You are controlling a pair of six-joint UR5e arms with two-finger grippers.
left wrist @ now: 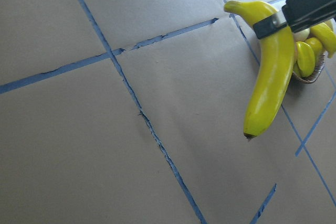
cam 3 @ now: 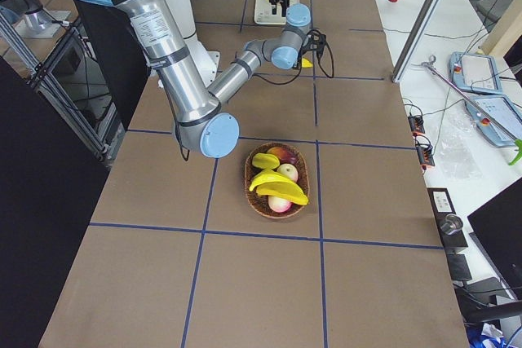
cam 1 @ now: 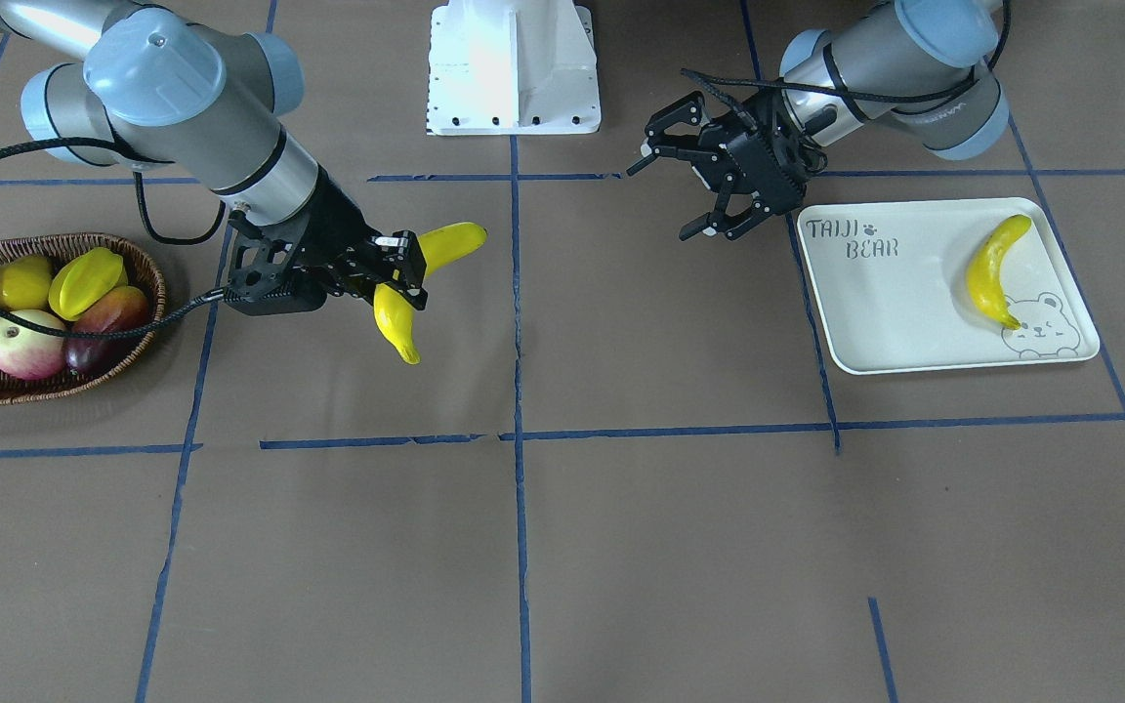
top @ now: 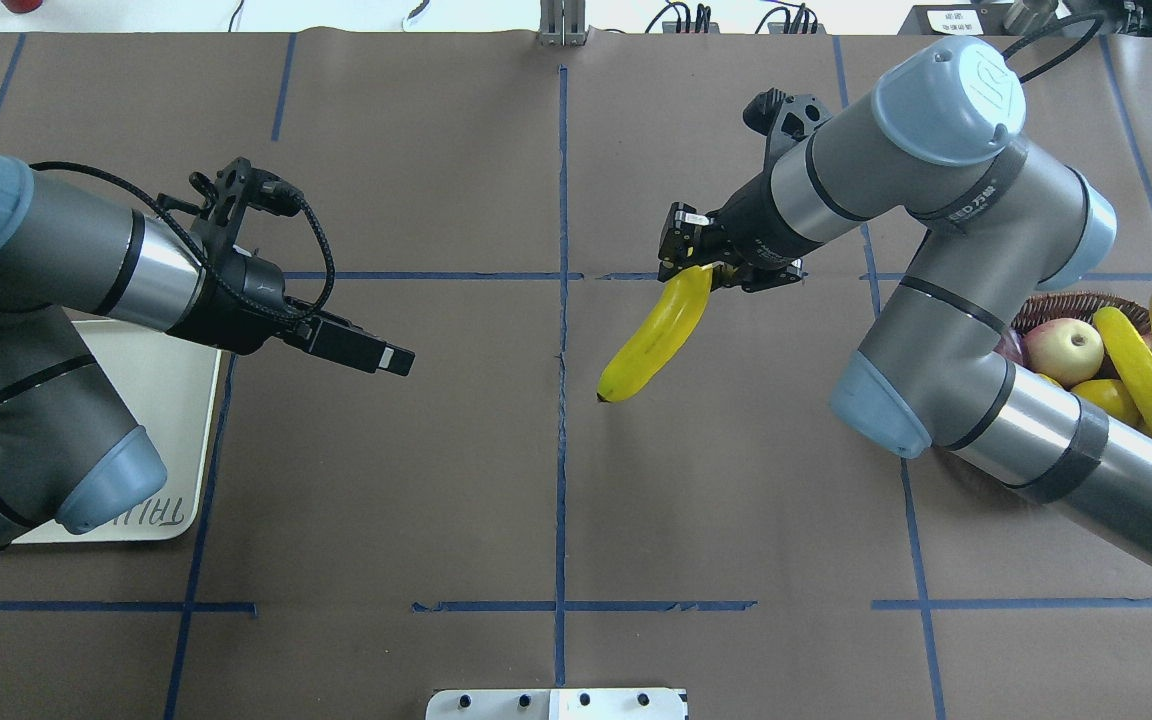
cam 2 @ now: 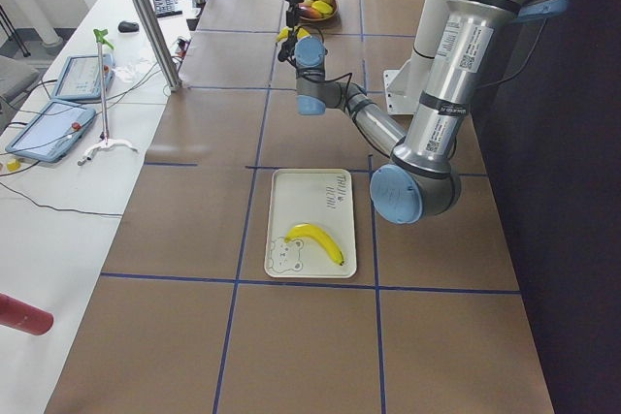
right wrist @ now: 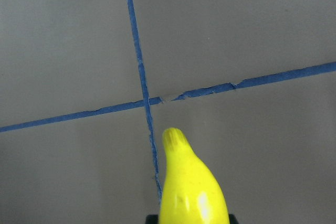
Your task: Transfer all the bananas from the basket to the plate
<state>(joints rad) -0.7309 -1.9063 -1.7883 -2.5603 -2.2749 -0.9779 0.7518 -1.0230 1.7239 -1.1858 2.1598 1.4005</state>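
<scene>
1. Held banana (right wrist: 191, 187) pinched in right gripper (top: 696, 270), above centre of table (top: 436, 450).
2. Left gripper (cam 1: 662, 200) spread wide, empty, just beside plate (cam 1: 875, 312).
3. One banana (cam 1: 992, 273) lies on plate; two bananas (top: 1136, 375) in basket (cam 1: 157, 278).

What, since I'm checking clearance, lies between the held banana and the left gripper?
Only bare table crossed by a blue tape line, in the overhead view.
</scene>
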